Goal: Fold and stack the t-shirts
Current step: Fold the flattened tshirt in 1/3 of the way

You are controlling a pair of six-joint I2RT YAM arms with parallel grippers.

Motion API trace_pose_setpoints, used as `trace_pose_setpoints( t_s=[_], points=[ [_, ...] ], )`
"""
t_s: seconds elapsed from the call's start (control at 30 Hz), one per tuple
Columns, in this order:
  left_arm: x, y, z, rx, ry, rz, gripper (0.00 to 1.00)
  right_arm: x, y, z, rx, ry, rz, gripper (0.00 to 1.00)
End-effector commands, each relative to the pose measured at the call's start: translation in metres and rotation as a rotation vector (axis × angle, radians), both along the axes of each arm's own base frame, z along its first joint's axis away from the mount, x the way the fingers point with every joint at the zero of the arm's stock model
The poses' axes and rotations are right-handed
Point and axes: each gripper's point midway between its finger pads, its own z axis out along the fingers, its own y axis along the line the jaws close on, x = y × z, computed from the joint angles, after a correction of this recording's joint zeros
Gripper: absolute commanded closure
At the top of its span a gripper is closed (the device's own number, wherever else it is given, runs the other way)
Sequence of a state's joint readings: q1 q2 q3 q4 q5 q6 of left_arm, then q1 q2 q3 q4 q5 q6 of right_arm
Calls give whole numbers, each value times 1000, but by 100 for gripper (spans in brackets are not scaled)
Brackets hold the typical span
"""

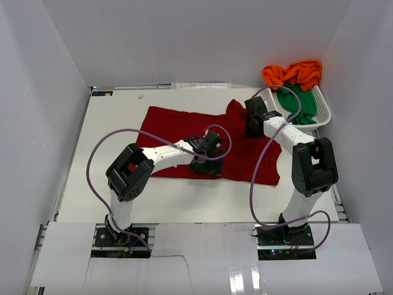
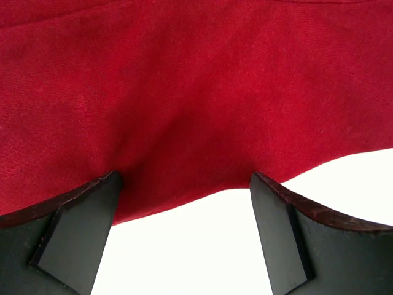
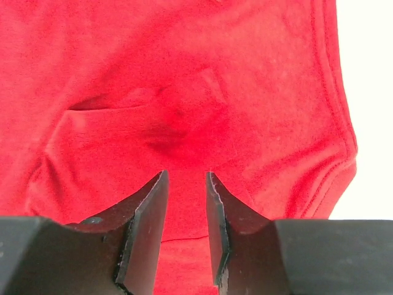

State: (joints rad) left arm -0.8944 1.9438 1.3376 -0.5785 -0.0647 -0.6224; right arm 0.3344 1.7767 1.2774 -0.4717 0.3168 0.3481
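The red shirt [image 1: 178, 126] lies spread across the middle of the desk [image 1: 110, 123], body running left to right and a sleeve poking up toward the far right corner. It is flat but not yet folded, so I judge both arms are taking hold for a first fold.

The left tool [image 2: 184, 184] sits at the near hem, about mid-length. Its jaws stand fully apart and straddle the hem line, red cloth in front and bare desk beneath. It has hold of nothing. That spot makes sense: a grip on the hem lets the near edge be carried over the body.

The right tool [image 3: 186, 175] hovers above the far right part of the shirt, near the sleeve and side seam. Its jaws are nearly together with red cloth below the narrow gap, and creases run toward the tips, but it is not pinching any fabric yet. Holding that end would keep the shirt taut while the other side is taken up.

At the far right corner a white basket [image 1: 323, 115] holds a green shirt [image 1: 301, 101], with an orange shirt [image 1: 295, 72] draped over its back rim, well apart from the red one. A purple cable [image 1: 229, 142] loops over the cloth by the left wrist and could drag on the fabric during a fold. The right arm itself reaches over the shirt's far right part.
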Motion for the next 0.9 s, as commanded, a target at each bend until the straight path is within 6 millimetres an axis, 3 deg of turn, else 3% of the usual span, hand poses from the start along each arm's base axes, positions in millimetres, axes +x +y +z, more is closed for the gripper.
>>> trace_pose_setpoints(
  t_s=[0.0, 0.3, 0.67, 0.73, 0.87],
  points=[
    [-41, 40, -49, 196, 180, -22, 2, 5, 5, 5, 6, -14, 39, 63],
    [-28, 35, -36, 216, 143, -19, 2, 37, 24, 3, 61, -12, 101, 63],
    [-33, 43, -43, 242, 155, -16, 2, 45, 27, -29, 71, 51, 123, 62],
    [-32, 43, -43, 244, 155, -16, 2, 45, 27, -31, 73, 53, 127, 67],
    [-33, 44, -44, 247, 157, -17, 2, 45, 26, -33, 76, 53, 127, 92]
  ],
)
